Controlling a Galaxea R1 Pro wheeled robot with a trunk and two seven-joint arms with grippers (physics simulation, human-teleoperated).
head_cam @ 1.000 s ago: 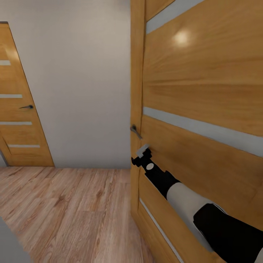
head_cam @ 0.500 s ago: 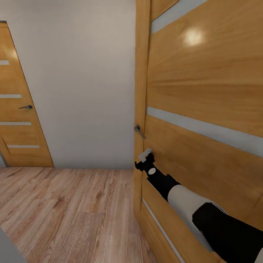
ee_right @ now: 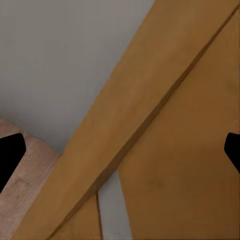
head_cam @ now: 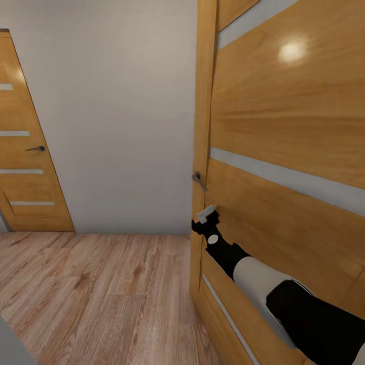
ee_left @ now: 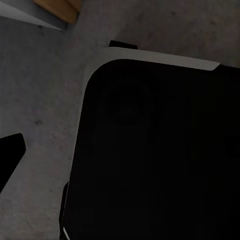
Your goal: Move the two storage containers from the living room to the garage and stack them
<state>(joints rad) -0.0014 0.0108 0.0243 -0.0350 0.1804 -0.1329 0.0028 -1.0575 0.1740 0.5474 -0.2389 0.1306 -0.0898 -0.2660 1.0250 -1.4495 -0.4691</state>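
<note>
A narrow space with a light wood plank floor (head_cam: 101, 289) and a plain pale wall (head_cam: 116, 116) is seen in the head view. A large wooden door (head_cam: 289, 132) with pale horizontal strips is set close at the right, its edge turned toward the camera and a dark lever handle (head_cam: 198, 180) mounted on it. A second door (head_cam: 25, 152) of the same kind, with its own handle, is seen farther off at the left.

The right arm is stretched forward along the near door, and the right gripper (head_cam: 207, 219) is held against the door face just below the lever handle, apart from it. From the head, the spread of its fingers cannot be judged (the end is small and seen from behind). In the right wrist view, two dark tips (ee_right: 10, 152) are placed at opposite edges of the picture, so the fingers are spread wide with nothing between them; the door's edge (ee_right: 135, 115) and the grey wall are seen beyond.

In the left wrist view, a large black rounded body (ee_left: 155, 150), probably part of the robot itself, is seen over a dark grey rough surface (ee_left: 45, 105). One dark fingertip (ee_left: 9, 150) of the left gripper is caught at the edge, and its state cannot be told.

The storage containers are not in sight here.
</note>
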